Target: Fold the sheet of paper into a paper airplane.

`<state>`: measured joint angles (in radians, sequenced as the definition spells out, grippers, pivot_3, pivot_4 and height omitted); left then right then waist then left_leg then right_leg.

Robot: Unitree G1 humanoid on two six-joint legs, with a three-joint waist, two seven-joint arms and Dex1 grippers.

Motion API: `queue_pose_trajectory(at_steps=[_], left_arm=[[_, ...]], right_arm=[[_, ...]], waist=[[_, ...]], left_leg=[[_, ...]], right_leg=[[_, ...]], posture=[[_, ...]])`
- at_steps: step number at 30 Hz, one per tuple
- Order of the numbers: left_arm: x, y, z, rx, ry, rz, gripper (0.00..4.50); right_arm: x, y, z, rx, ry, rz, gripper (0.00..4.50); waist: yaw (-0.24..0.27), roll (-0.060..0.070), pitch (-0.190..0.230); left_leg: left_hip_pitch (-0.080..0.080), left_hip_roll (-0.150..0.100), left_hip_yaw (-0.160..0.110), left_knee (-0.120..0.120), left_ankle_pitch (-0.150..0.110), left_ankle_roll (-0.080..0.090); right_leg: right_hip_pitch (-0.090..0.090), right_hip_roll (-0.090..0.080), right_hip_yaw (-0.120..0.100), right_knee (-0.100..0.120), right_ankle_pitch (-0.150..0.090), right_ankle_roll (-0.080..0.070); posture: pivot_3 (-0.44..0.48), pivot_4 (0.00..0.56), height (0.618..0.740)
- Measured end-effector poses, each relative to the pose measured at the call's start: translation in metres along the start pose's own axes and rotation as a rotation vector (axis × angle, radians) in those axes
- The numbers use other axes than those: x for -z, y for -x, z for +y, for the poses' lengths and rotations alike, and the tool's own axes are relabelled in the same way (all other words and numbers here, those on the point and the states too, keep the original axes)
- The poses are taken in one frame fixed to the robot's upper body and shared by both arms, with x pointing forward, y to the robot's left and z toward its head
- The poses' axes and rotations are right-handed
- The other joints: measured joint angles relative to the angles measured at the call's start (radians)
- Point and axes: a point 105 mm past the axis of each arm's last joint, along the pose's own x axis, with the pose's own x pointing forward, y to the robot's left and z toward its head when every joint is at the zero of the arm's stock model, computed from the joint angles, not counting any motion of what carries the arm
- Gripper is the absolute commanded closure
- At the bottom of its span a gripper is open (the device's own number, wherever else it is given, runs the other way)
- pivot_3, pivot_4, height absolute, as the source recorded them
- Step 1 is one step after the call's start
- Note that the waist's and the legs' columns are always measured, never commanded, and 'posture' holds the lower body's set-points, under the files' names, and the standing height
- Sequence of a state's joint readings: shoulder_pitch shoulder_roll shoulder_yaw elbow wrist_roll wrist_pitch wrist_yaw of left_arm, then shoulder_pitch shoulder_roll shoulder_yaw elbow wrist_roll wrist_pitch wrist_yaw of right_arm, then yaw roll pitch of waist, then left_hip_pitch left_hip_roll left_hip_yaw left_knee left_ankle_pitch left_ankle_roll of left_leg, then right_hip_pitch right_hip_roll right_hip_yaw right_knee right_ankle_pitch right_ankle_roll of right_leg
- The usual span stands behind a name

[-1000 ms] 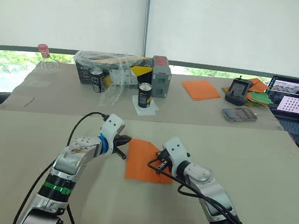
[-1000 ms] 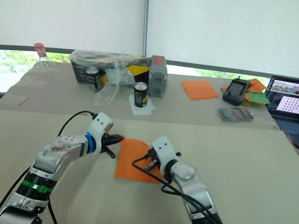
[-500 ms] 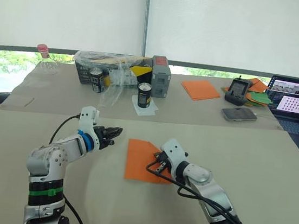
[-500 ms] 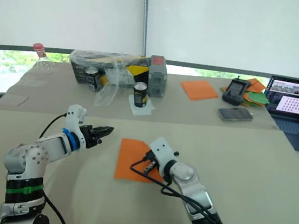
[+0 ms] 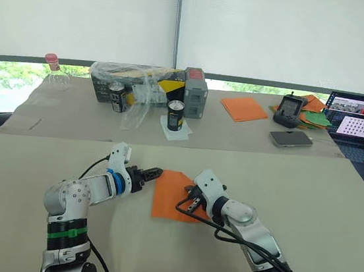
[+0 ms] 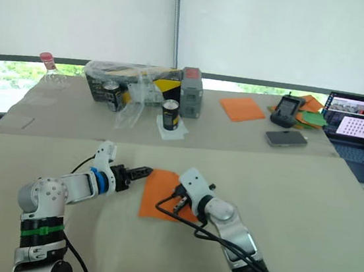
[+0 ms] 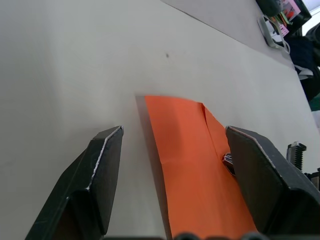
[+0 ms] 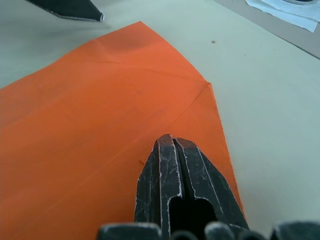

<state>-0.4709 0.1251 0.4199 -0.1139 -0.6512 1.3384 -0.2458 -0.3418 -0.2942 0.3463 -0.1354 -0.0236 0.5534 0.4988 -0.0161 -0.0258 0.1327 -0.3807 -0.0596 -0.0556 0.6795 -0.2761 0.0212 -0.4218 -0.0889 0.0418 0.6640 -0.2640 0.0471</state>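
The orange sheet of paper [image 5: 166,200] lies flat on the near table, with a crease and a folded flap along its right side [image 7: 212,125]. My left gripper [image 5: 156,171] is open, low over the table, its tips at the sheet's far left corner. In the left wrist view the two fingers [image 7: 102,165] straddle that corner without touching it. My right gripper [image 5: 186,198] is shut, and its joined fingertips [image 8: 172,160] rest on top of the sheet's right part beside the crease. No paper airplane shape shows; the sheet is flat.
On the far table stand two dark cans [image 5: 176,115], a grey box with a plastic bag [image 5: 142,81], a bottle [image 5: 52,70], a stack of orange sheets [image 5: 245,108], green papers [image 5: 317,118], a phone [image 5: 291,139], a controller [image 5: 290,108] and a laptop [image 5: 363,125].
My left gripper opened, swung away to the left, then came back to the sheet's far left corner. The right gripper stayed shut on top of the sheet.
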Motion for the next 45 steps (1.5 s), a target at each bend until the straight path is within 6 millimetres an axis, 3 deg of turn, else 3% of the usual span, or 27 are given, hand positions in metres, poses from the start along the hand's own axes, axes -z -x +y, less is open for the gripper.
queue_pose_trajectory(at_steps=[8, 19, 23, 28, 31, 37, 41, 45], left_arm=[[0.000, -0.020, -0.009, 0.043, 0.057, 0.028, 1.01], [-0.006, -0.034, -0.005, 0.035, 0.095, -0.015, 4.48], [0.001, -0.036, -0.010, 0.032, 0.000, 0.000, 4.48], [0.016, -0.038, -0.021, 0.027, -0.343, 0.048, 4.48], [0.023, -0.040, -0.025, 0.041, -0.446, 0.058, 4.48], [0.030, -0.038, -0.029, 0.054, -0.624, 0.081, 4.48], [0.035, -0.039, -0.033, 0.054, -0.867, 0.102, 4.48], [0.036, -0.042, -0.035, 0.041, -0.950, 0.099, 4.48]], right_arm=[[0.000, 0.000, 0.000, 0.004, 0.006, 0.001, 4.50], [0.000, 0.002, 0.000, 0.010, 0.009, -0.001, 4.50], [0.000, 0.002, 0.000, 0.010, 0.009, -0.001, 4.50], [0.000, 0.003, -0.001, 0.012, 0.009, 0.002, 4.50], [0.001, 0.003, -0.002, 0.014, 0.011, 0.005, 4.50], [0.001, 0.004, -0.002, 0.015, 0.007, 0.009, 4.50], [0.001, 0.004, -0.002, 0.015, 0.007, 0.011, 4.50], [0.001, 0.005, -0.003, 0.020, 0.001, 0.013, 4.50]], waist=[[0.001, 0.000, 0.000], [0.001, 0.000, 0.000], [0.001, 0.000, 0.000], [0.002, 0.000, 0.000], [0.002, 0.000, 0.000], [0.003, 0.000, 0.000], [0.003, 0.000, 0.000], [0.006, 0.000, 0.000]], left_leg=[[0.000, 0.000, 0.000, 0.000, 0.000, 0.000], [0.000, 0.000, 0.000, 0.000, 0.002, -0.003], [0.000, 0.000, 0.000, -0.001, 0.002, -0.003], [0.000, 0.000, 0.000, -0.001, 0.002, -0.004], [0.000, 0.000, 0.000, -0.001, 0.000, 0.000], [0.000, 0.000, 0.000, -0.001, -0.001, 0.001], [0.000, 0.000, 0.000, -0.001, 0.000, 0.001], [0.000, -0.001, 0.000, -0.001, -0.002, 0.004]], right_leg=[[0.000, 0.000, 0.000, 0.000, 0.000, 0.000], [0.000, 0.000, 0.000, 0.000, 0.000, 0.000], [0.000, -0.001, 0.000, -0.001, 0.000, 0.000], [0.000, -0.001, 0.001, -0.001, 0.000, 0.000], [0.000, -0.001, 0.001, -0.001, 0.000, 0.000], [0.000, -0.001, 0.000, -0.001, 0.000, 0.000], [0.000, -0.001, 0.000, -0.001, 0.000, 0.000], [0.000, -0.001, 0.000, -0.001, 0.000, 0.000]], posture=[[0.000, 0.150, 0.740], [0.000, 0.150, 0.740], [0.000, 0.150, 0.740], [0.000, 0.150, 0.740], [0.000, 0.150, 0.740], [0.000, 0.150, 0.740], [0.000, 0.150, 0.740], [0.000, 0.150, 0.740]])
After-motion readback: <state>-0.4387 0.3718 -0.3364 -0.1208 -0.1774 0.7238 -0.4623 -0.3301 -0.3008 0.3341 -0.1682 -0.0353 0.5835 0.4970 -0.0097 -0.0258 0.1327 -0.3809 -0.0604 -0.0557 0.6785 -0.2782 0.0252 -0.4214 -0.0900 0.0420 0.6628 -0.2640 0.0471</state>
